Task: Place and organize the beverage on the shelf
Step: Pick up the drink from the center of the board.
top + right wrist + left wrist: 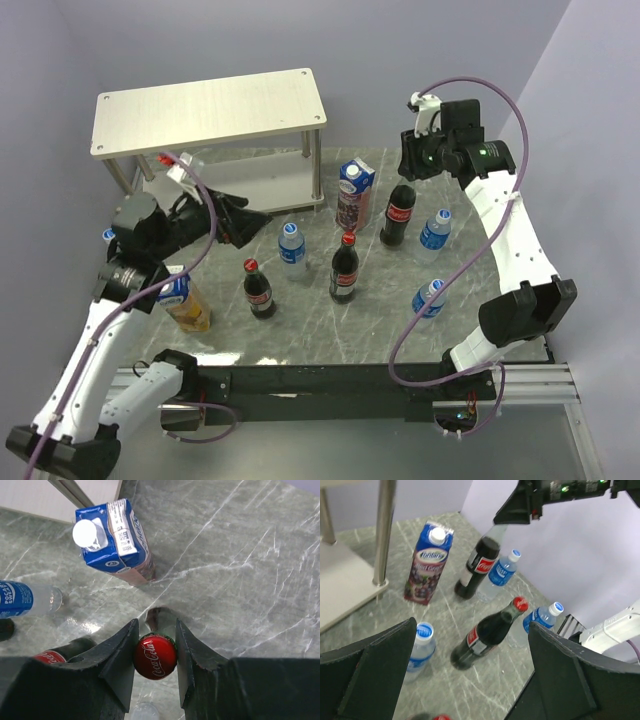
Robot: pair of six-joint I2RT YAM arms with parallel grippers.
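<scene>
Grey marbled table [320,335] is loaded with the shelf [210,110] at far left. Stood on it: purple carton [354,195], far cola bottle [400,215] just beside, middle cola bottle [344,268], left cola bottle [259,290], yellow carton [187,306]. Also noted: centre water bottle [291,243], far-right water bottle [435,230], near-right water bottle [429,297], left-edge water bottle [108,235], mostly hidden.

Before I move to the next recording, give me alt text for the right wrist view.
The right gripper is shut on the red cap of a cola bottle standing on a grey marble table. A blue juice carton and a blue-labelled water bottle stand nearby.
</scene>
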